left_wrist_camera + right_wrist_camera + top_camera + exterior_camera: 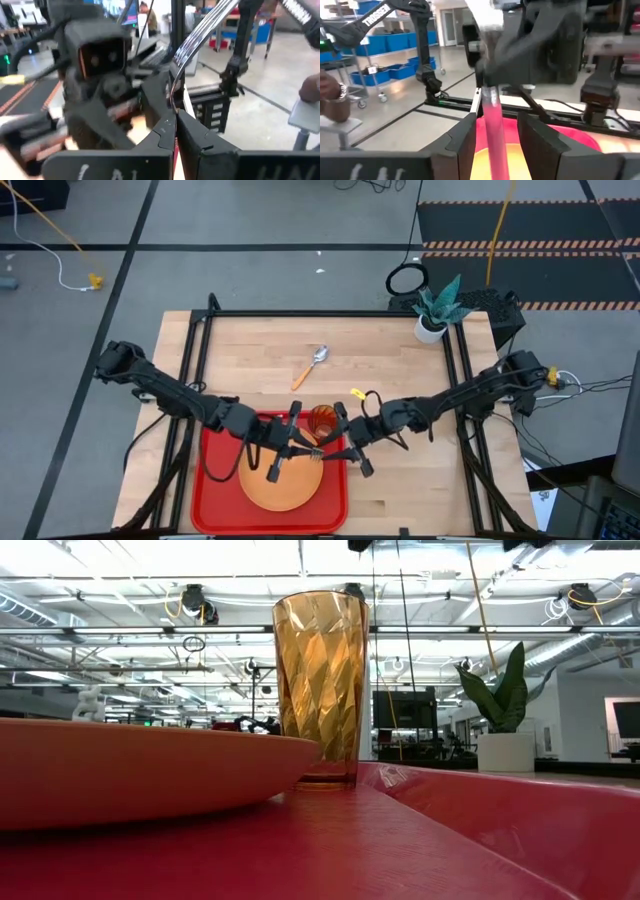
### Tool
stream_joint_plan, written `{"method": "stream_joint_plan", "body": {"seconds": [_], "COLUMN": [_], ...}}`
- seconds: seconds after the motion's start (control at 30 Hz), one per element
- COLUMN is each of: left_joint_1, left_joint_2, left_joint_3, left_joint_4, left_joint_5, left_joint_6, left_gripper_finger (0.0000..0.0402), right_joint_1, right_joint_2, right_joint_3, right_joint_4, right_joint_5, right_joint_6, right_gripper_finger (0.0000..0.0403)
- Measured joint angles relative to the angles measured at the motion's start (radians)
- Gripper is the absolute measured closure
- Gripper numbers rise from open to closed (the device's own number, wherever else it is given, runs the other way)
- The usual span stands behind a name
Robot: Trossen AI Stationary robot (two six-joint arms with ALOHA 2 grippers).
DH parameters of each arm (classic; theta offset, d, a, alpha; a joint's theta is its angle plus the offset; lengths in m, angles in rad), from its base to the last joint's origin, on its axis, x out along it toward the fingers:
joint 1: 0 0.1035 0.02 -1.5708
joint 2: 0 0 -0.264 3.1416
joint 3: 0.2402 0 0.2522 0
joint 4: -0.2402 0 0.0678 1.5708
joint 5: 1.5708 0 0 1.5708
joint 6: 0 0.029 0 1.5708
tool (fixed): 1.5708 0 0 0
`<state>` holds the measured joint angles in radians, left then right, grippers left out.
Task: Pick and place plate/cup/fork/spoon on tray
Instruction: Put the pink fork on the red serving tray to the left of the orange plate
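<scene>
The fork [318, 450] is held in the air over the orange plate [285, 485], which lies on the red tray [215, 480]. My left gripper [300, 448] is shut on the fork; its silver tines [200, 30] stick out past the fingers. My right gripper [342, 452] is open, with a finger on each side of the pink handle [495, 135], not touching it. The amber cup [322, 420] stands upright on the tray beside the plate; it also shows in the low view [320, 690]. The spoon [310, 367] lies on the bare table behind the tray. My left gripper pinches the fork's metal neck [172, 107] between its two fingers, just below the tines. The fork is lifted clear of the plate and tray, its pink handle hanging down between my right gripper's fingers.
A white pot with a green plant [432, 320] stands at the table's far right corner. Black frame rails [465, 380] run along the table's sides. The bare wooden table [260, 350] lies behind the tray around the spoon.
</scene>
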<state>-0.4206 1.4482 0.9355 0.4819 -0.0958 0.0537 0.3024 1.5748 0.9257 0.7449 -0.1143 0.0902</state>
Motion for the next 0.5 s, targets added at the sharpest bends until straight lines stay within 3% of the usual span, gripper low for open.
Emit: {"method": "stream_joint_plan", "body": {"seconds": [0.17, 0.4, 0.5], "left_joint_1": [0.005, 0.009, 0.007], "left_joint_2": [0.006, 0.005, 0.004], "left_joint_3": [0.001, 0.001, 0.001], "left_joint_4": [0.012, 0.005, -0.002], "left_joint_5": [0.002, -0.003, -0.009], "left_joint_6": [0.019, 0.016, 0.016], "left_gripper_finger": [0.0398, 0.0397, 0.0394], "right_joint_1": [-0.013, -0.032, -0.031], "right_joint_2": [0.044, 0.073, 0.073], "right_joint_3": [0.000, 0.000, 0.000], "right_joint_4": [0.069, 0.101, 0.103], "right_joint_5": [-0.042, -0.058, -0.063], "right_joint_6": [0.022, 0.037, 0.032], "right_gripper_finger": [0.0283, 0.0372, 0.0383]}}
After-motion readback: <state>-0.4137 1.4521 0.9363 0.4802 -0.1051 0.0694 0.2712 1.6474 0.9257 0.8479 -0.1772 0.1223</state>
